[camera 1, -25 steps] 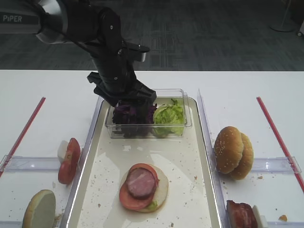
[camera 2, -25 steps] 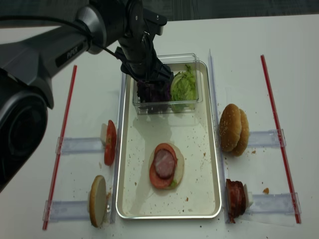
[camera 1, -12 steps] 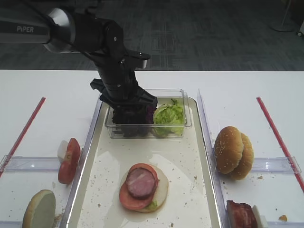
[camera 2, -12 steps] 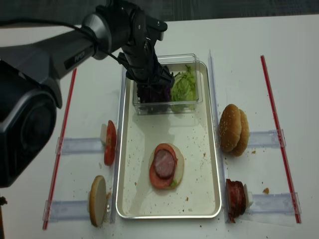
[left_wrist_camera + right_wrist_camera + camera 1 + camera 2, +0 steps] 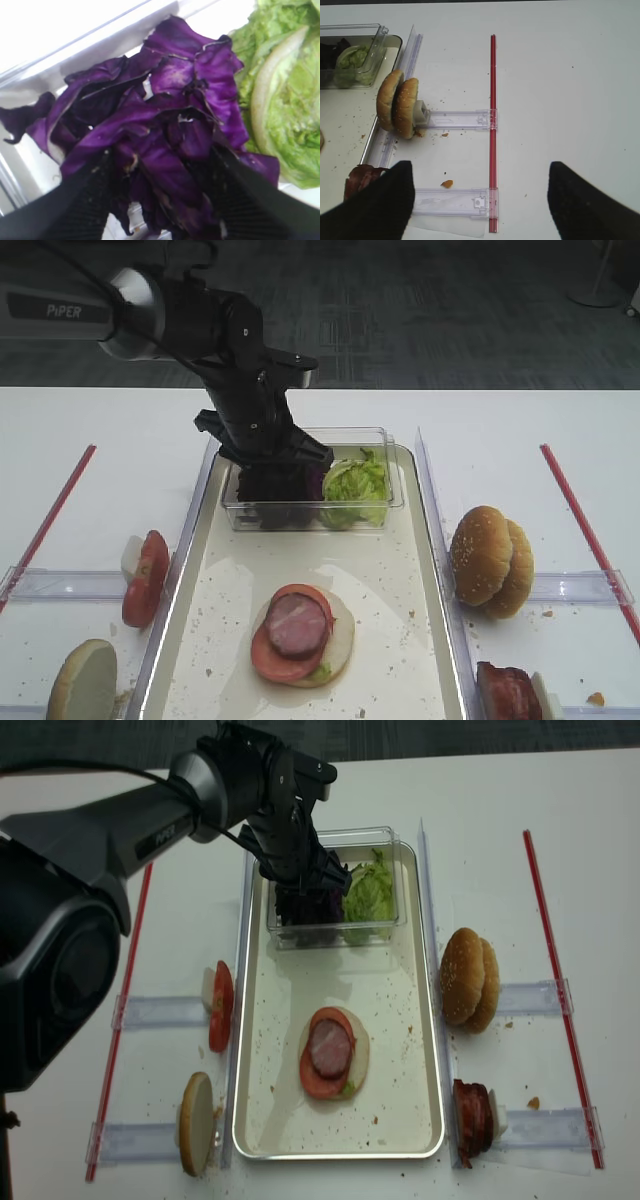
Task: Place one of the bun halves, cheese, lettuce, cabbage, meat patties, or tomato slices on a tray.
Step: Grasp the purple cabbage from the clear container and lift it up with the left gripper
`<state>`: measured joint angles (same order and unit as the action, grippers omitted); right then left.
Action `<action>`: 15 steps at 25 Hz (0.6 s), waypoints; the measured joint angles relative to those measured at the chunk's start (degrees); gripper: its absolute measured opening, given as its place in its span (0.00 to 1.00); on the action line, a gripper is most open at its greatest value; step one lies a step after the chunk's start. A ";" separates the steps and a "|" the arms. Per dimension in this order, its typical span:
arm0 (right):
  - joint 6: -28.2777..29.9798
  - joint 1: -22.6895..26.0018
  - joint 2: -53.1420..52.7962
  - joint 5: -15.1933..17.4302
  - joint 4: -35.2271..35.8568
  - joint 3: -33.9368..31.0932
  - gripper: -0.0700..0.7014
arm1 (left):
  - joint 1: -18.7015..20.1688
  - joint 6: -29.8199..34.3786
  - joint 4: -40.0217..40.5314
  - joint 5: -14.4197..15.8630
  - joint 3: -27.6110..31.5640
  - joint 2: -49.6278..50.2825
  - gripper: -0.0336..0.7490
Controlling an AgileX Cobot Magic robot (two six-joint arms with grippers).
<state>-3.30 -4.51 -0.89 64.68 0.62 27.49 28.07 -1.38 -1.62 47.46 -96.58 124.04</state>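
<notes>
Purple cabbage (image 5: 170, 125) is heaped in the left half of a clear tub (image 5: 392, 502), which stands at the far end of the cream tray (image 5: 400, 640). My left gripper (image 5: 160, 152) is down in that tub. It is open, its two black fingers dug in on either side of the cabbage (image 5: 283, 486). Pale green lettuce (image 5: 352, 485) fills the tub's right half. Mid-tray lies a bun half topped with a tomato slice and a meat patty (image 5: 298, 632). My right gripper (image 5: 479, 167) hangs open and empty above the table right of the tray.
Two bun halves (image 5: 490, 560) stand on edge in a clear rack right of the tray, with meat patties (image 5: 510, 692) nearer the front. Left of the tray are tomato slices (image 5: 145, 578) and a bun half (image 5: 82, 680). Red strips (image 5: 585, 530) run along both sides.
The left gripper has sunk a little deeper into the cabbage and its fingers have drawn closer together. Nothing else has moved.
</notes>
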 joint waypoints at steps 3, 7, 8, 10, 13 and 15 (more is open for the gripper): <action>0.00 0.00 0.00 0.00 0.00 0.00 0.83 | 0.00 0.00 0.00 -0.25 0.00 0.94 0.50; 0.00 0.00 0.00 0.00 0.00 0.00 0.83 | 0.00 0.00 0.00 -0.32 -0.02 1.08 0.45; 0.00 0.00 0.00 0.00 0.00 0.00 0.83 | 0.00 0.00 0.00 -0.36 -0.02 1.08 0.42; 0.00 0.00 0.00 0.00 0.00 0.00 0.83 | 0.00 0.00 0.00 -0.36 -0.02 1.08 0.35; 0.00 0.00 0.00 0.00 0.00 0.00 0.83 | 0.00 0.00 0.00 -0.60 -0.12 1.08 0.23; 0.00 0.00 0.00 0.00 0.00 0.00 0.83 | 0.00 0.00 -0.13 -0.64 -0.12 1.08 0.15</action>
<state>-3.30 -4.51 -0.89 64.68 0.62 27.49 28.07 -1.38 -1.75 46.82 -96.70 125.12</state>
